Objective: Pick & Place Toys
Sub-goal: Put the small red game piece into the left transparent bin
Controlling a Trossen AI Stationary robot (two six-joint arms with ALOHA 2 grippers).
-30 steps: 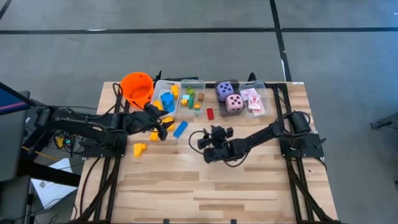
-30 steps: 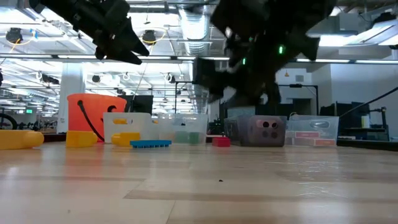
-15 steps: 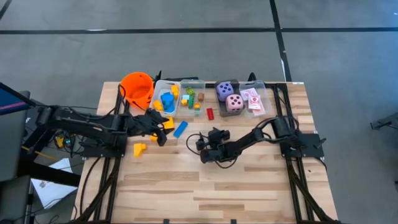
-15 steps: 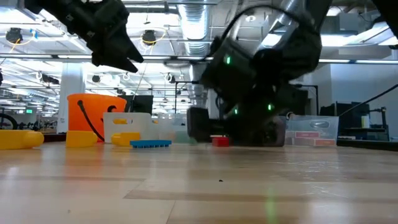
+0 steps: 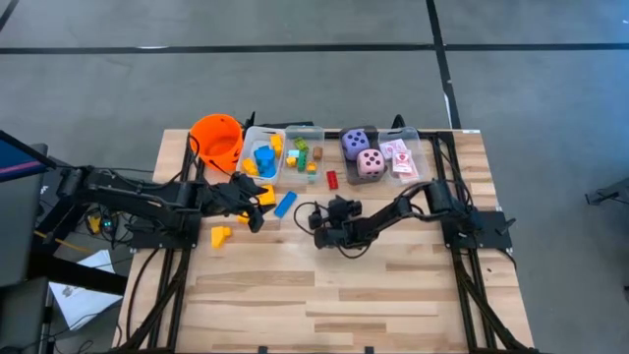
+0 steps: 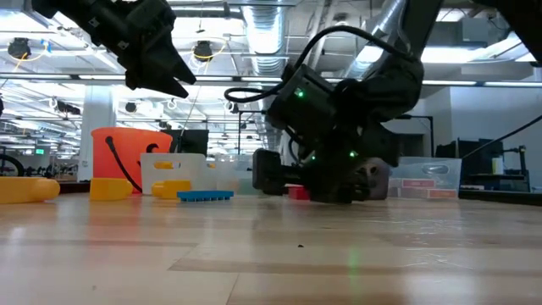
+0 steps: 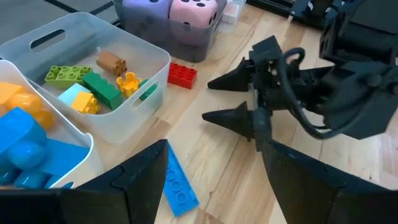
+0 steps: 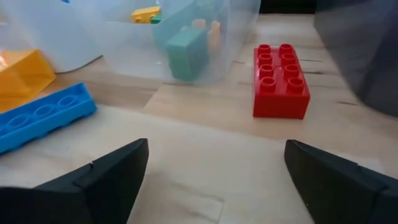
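Right gripper: hung low, right down near the tabletop, fingers spread wide and nothing between them. Pointed toward the red block, which lay flat on the wood just in front of the clear bins, between the small-parts bin and the one with the dice. Sat short of that block, not touching it.

Left gripper: hovered higher, above the wood, fingers likewise apart and empty. Sat almost over the blue flat block, which lay between the two grippers, close by the bin wall.

Elsewhere: spotted a yellow block alone on the tabletop, nearer the front edge on the left side. Found the purple die and pink die tucked together in their bin, playing cards in the bin beside them. Noted an orange bucket at the back left corner.
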